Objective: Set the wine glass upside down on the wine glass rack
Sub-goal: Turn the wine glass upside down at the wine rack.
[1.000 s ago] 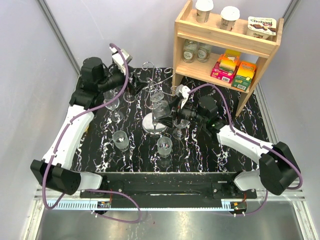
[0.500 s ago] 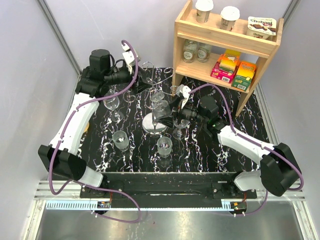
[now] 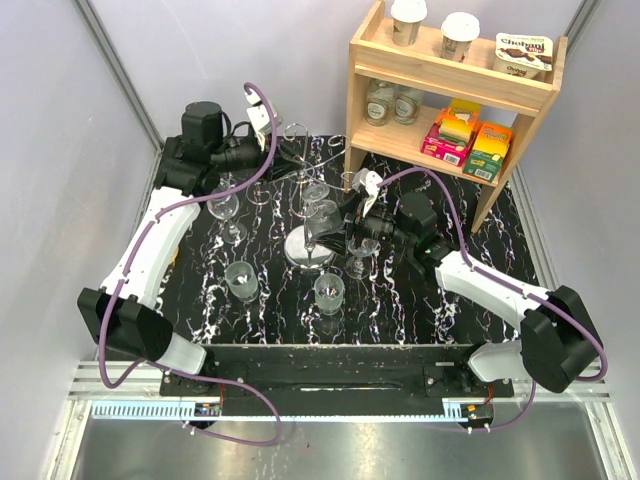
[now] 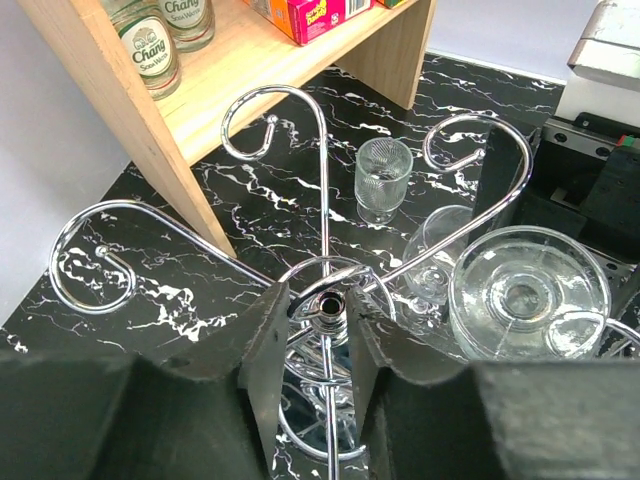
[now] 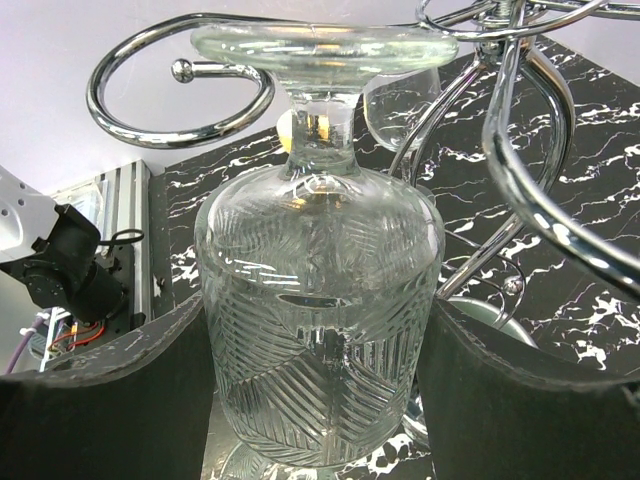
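The shiny silver wire rack with a round disc base, thin central post and curled arms (image 4: 328,306) is standing on the black, white-veined marble-look table (image 3: 400,300). The left gripper (image 4: 320,335) is hovering over the rack's top. Its two black fingers (image 4: 265,340) are straddling the hub of the central post with only a narrow gap between them. Whether they are actually pressing on the metal I cannot tell.

The right gripper (image 5: 320,385) is clamping the clear, leaf-patterned wine glass (image 5: 320,300) by its bowl, with a black pad (image 5: 120,400) lying against each side. The glass is hanging upside down just to the right of the rack's post, its flat round foot uppermost and level with one curled arm, close beside the curl. Whether the foot is resting on the wire is not clear.

A light wooden shelf unit (image 3: 450,100) is standing behind the rack to the right, and a small ribbed clear tumbler (image 4: 383,178) is sitting on the table between the rack and that shelf.
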